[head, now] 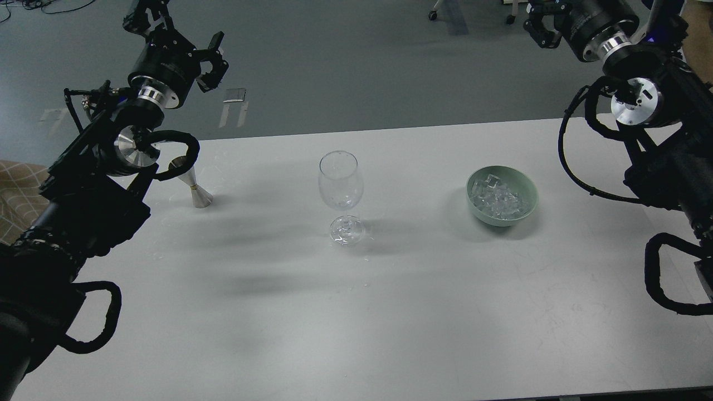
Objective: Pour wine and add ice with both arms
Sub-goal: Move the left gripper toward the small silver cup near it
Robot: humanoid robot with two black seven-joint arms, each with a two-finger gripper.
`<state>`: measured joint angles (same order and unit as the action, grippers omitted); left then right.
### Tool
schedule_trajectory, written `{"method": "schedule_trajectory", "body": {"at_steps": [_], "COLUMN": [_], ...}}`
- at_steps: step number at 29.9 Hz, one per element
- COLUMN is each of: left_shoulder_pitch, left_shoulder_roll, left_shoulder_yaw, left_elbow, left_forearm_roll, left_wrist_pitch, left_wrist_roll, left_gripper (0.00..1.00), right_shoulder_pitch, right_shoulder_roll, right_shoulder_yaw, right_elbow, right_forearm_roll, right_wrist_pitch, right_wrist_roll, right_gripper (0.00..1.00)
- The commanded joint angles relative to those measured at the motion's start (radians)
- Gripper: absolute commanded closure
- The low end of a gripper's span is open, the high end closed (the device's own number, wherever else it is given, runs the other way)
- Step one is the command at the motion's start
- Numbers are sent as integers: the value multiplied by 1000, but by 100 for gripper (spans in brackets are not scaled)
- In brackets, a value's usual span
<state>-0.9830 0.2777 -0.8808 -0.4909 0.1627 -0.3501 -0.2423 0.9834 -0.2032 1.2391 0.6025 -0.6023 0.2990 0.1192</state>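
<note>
Clear glass: wine glass [340,189] stands upright mid-table, empty.
Ice: ice [497,199] cubes lie heaped in the green bowl [527,195], right of the glass.
Jigger: metal jigger [193,185] stands beside the left arm.
Left gripper [192,47]: raised off the table, fingers spread, holding nothing.
Right gripper [543,22]: raised at the far edge; finger state cannot be told.

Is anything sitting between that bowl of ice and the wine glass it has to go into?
Nothing visible does. The ice lies in the green bowl, and only bare white table separates it from the empty wine glass. The metal jigger stands on the glass's far side.
</note>
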Motion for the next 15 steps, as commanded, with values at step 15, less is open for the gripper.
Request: {"method": "schedule_trajectory", "body": {"at_steps": [15], "left_shoulder_pitch": [291], "left_shoulder_roll": [124], "left_shoulder_yaw": [-64], "left_elbow": [-478], "left_forearm_roll": [-130], "left_wrist_pitch": [59], "left_wrist_roll": [61], "left_gripper": [2], "right_shoulder_pitch": [-12], "right_shoulder_roll": [1], "right_shoulder_yaw": [0], "right_elbow": [2], "right_forearm_roll": [2], "right_wrist_pitch": [-3], "right_wrist_roll": [-3], "right_gripper": [0]}}
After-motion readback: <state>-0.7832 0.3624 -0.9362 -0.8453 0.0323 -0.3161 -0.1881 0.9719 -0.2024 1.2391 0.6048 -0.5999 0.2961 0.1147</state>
